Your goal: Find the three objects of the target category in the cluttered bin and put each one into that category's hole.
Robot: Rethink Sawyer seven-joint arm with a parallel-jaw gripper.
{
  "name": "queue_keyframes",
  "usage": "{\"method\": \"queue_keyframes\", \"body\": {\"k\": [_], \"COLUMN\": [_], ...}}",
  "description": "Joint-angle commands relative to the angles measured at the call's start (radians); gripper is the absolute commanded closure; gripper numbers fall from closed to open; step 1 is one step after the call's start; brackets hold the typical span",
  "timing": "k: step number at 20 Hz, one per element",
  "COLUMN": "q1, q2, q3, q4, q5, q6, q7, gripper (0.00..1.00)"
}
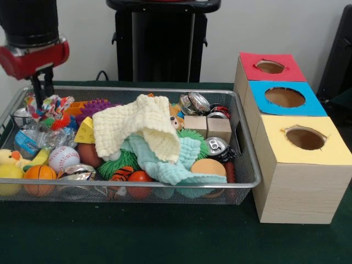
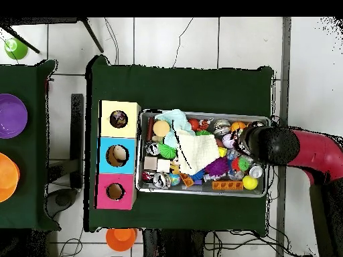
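The gripper [image 1: 42, 88] is hanging over the wire bin's [image 1: 245, 165] end farthest from the three holed boxes [image 1: 300, 165], its fingers [image 1: 36, 91] dipping just inside the rim; cannot tell how wide, a multicoloured rope toy held. Beside it a cream cloth [image 1: 140, 129] is covering mid-bin clutter; cans [image 1: 215, 146] are lying at the box end.

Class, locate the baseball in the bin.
In the front view, the baseball lies at the wire bin's left end, above the small basketball.
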Motion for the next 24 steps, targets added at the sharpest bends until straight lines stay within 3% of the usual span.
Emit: {"method": "queue_keyframes", "body": {"k": [1,11,24], "q1": [-0.027,-0.018,0.042], "q2": [-0.095,-0.176,-0.220], "q3": [0.144,0.233,0.261], "q4": [0.224,0.362,0.453], "q5": [0.145,0.294,0.399], "q6": [-0.011,-0.167,-0.364], "q7": [0.032,0.156,0.246], "gripper": [1.00,1.00,1.00]}}
